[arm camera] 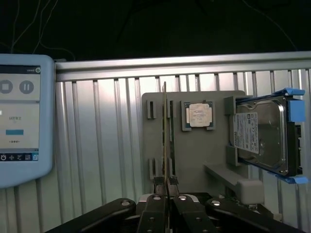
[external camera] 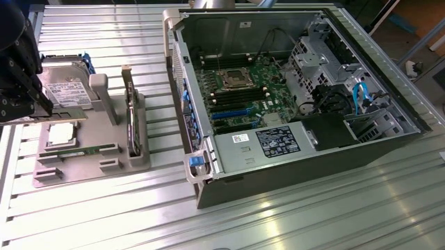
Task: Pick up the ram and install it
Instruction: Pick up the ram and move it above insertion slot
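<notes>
My gripper is shut on the ram, which the wrist view shows edge-on as a thin stick running out from between the fingertips. It hangs above the grey parts tray, in line with a pair of the tray's brackets. In the exterior view the gripper is at the far left above the tray. The ram juts out of it as a pale flat strip over the hard drive. The open computer case lies to the exterior view's right, its motherboard exposed.
On the tray sit a silver processor chip, a blue-framed hard drive, a dark card standing on edge and a green strip between brackets. A control tablet lies beside the tray. Ribbed metal table surrounds everything.
</notes>
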Robot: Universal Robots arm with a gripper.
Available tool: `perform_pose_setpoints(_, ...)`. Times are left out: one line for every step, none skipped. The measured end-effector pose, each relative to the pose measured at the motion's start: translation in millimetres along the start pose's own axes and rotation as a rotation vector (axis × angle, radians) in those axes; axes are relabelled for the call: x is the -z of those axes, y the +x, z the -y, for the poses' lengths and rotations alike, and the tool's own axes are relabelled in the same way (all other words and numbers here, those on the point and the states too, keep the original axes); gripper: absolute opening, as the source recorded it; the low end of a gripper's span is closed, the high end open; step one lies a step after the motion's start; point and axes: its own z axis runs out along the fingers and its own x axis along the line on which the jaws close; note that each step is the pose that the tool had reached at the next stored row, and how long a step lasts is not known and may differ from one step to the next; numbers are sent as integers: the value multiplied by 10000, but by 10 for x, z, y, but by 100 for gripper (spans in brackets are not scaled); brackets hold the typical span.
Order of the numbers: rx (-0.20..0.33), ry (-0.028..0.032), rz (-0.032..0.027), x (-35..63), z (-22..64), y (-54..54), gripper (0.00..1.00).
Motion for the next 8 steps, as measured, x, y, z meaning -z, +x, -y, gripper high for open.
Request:
perform_pose_setpoints(0, 0, 0, 11, 0, -1, 12)
perform_pose_setpoints(0, 0, 0, 27, -1, -2, 12)
perform_pose_setpoints(0, 0, 0, 39, -2, -3, 12)
perform_pose_setpoints(0, 0, 0, 43, -2, -3, 12)
perform_pose_setpoints(0, 0, 1, 44, -2, -3, 12)
perform_pose_setpoints(0, 1, 1, 44, -2, -3, 12)
perform_pose_setpoints(1, 0, 1, 44, -2, -3, 12)
perform_pose_setpoints(0, 0, 1, 45, -2, -3, 12)
